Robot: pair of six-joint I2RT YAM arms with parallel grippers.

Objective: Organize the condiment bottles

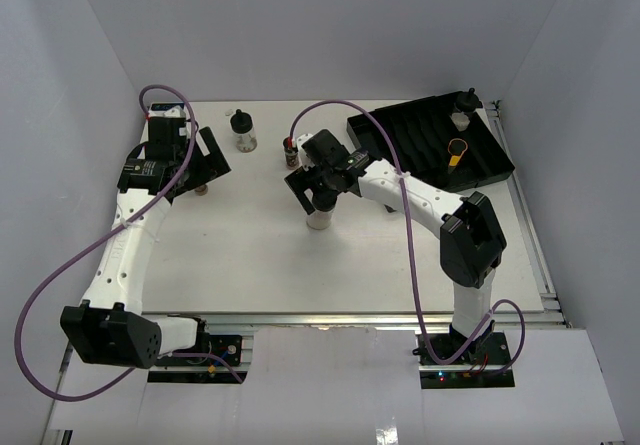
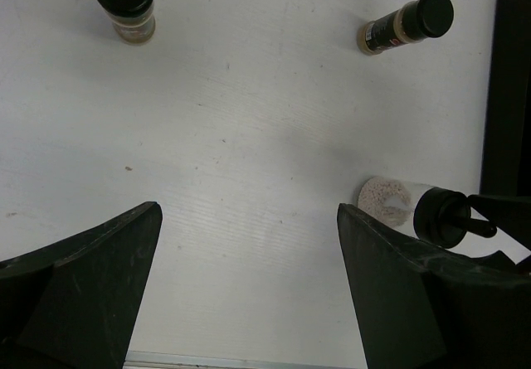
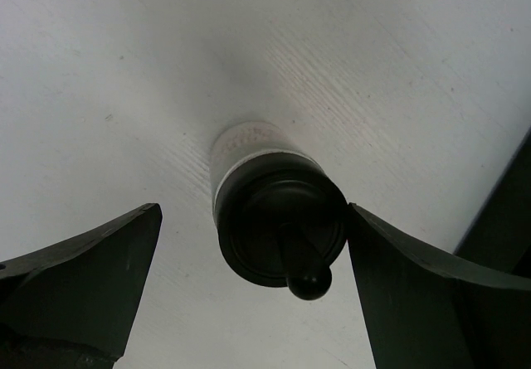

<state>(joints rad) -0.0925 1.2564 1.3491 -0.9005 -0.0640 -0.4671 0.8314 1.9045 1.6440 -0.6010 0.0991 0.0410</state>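
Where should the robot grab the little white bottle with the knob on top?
Around the wide black cap, coming straight down from above. The bottle stands upright and is round, so the open right gripper can put one finger on each side. The thin knob looks too small to pinch.

Top external: high and behind, looking down over the whole desk (image 1: 250,255). Left wrist: angled down, farther off. Right wrist: close above the whitish jar (image 3: 274,211), which all three views share.

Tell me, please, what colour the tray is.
The tray is black, best seen in the top view.
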